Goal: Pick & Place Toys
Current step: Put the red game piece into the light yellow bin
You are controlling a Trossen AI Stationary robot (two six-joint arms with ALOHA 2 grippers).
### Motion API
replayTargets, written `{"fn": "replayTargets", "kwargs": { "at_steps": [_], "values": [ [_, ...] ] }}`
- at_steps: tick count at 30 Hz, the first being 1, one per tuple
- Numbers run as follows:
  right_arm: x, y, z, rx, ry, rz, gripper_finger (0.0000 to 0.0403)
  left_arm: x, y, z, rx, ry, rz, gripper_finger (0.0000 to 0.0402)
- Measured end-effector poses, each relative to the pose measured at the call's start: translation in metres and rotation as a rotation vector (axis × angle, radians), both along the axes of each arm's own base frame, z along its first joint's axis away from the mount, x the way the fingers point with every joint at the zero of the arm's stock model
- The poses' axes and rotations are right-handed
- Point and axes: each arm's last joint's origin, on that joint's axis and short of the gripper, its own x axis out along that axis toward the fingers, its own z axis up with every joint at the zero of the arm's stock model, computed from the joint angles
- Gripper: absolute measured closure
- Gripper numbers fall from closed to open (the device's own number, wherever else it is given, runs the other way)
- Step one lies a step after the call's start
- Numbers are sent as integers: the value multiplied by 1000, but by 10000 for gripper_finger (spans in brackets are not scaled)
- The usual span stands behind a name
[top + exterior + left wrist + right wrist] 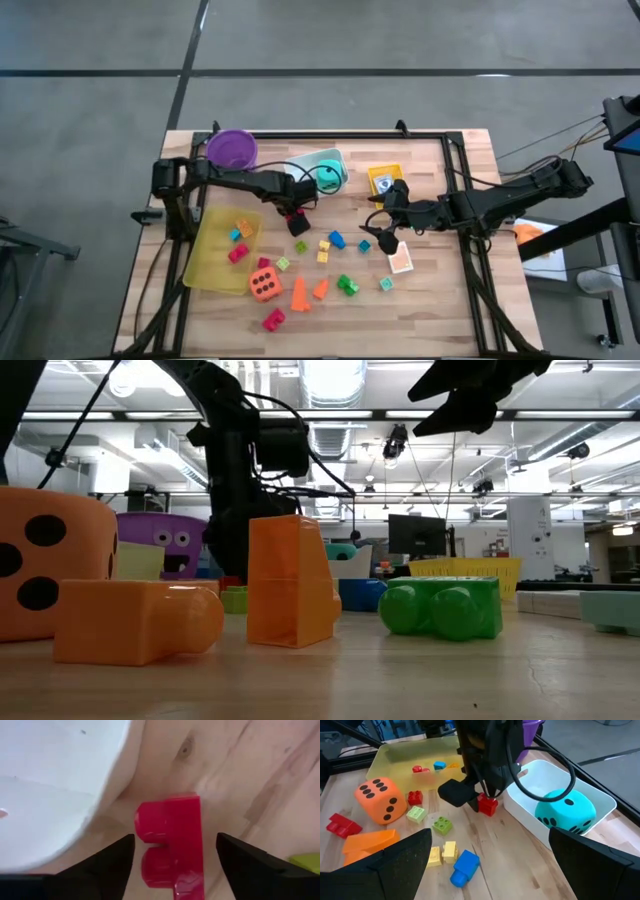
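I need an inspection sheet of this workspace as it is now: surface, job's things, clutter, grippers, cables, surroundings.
Surface: wooden table, dry, unmarked.
Job's things: red block on the wood beside the white tray; teal die in that tray; orange die; small blocks loose and in the yellow tray.
Clutter: purple bowl at the far edge.
Grippers: left gripper open, straddling the red block; right gripper open, above the table's middle.
Cables: black cable looping from the left arm.
Surroundings: concrete floor, ceiling lights; no person seen.
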Motion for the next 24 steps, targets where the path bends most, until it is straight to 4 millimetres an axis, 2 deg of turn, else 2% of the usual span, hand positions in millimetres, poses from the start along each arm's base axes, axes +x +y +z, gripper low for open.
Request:
{"fn": "replayTargets", "kwargs": {
  "at_steps": [8,12,21,24],
  "values": [
    [0,0,0,1,-3,0,4,1,-1,-1,-27,-6,-4,208],
    [0,0,0,1,-3,0,4,-1,-1,-4,-29,-12,4,236],
    [0,0,0,-2,-3,2,4,-8,-3,-12,-53,6,20,232],
    [0,0,1,-2,-5,2,4,-8,-3,-10,-53,5,27,251]
  ]
}}
